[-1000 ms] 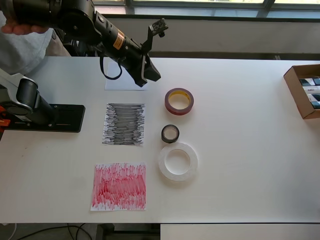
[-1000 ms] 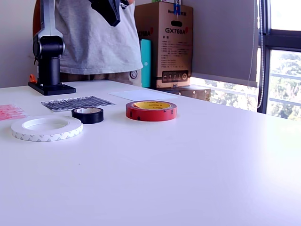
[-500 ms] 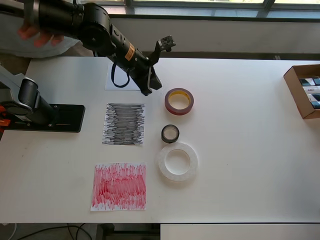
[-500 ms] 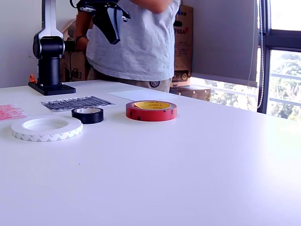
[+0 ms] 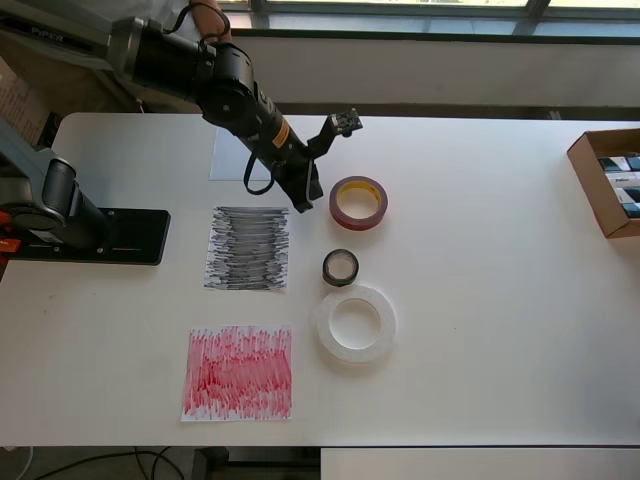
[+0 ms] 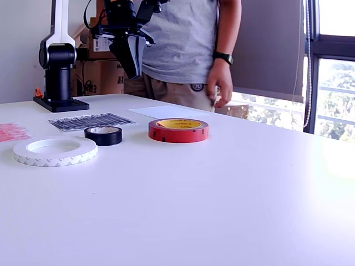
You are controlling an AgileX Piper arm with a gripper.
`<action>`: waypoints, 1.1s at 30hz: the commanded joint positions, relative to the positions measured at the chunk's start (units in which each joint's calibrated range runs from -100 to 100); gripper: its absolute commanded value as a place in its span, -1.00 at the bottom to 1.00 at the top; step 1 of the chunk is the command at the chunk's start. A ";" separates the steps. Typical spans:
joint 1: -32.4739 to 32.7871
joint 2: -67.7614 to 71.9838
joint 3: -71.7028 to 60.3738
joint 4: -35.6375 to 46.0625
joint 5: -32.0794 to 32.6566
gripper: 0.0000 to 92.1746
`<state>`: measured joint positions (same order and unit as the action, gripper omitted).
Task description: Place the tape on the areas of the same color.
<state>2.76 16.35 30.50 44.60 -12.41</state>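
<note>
Three tape rolls lie in a column on the white table. The dark-red roll [image 5: 359,202] [image 6: 178,129] has a yellowish core, the small black roll [image 5: 340,267] [image 6: 103,135] lies below it in the overhead view, and the large translucent white roll [image 5: 355,322] [image 6: 55,151] comes last. To their left in that view lie the black-scribbled sheet [image 5: 248,248] [image 6: 91,121], the red-scribbled sheet [image 5: 238,372] [image 6: 11,132] and the plain white sheet [image 5: 228,160] [image 6: 169,112], partly under the arm. My gripper [image 5: 305,203] [image 6: 133,75] hangs well above the table, just left of the red roll, fingers together and empty.
The arm's black base [image 5: 85,230] [image 6: 58,72] stands at the overhead view's left edge. An open cardboard box [image 5: 610,180] sits at the right edge. A person in a grey shirt [image 6: 183,50] stands behind the table's far side.
The gripper has swung from over the white sheet toward the red roll and come lower. The person behind the table has shifted toward the exterior view's right.
</note>
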 commanded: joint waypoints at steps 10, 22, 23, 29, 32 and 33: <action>-0.14 5.35 -7.10 0.66 10.79 -0.99; 0.01 12.65 -14.55 7.37 22.90 -0.73; 0.01 13.30 -15.10 7.37 22.90 -0.66; -0.30 16.86 -18.00 7.45 24.29 -0.31; -0.38 17.98 -18.55 7.45 26.26 -0.16; -0.38 18.36 -18.55 7.54 26.91 -0.12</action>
<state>2.31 33.76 12.00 52.66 12.81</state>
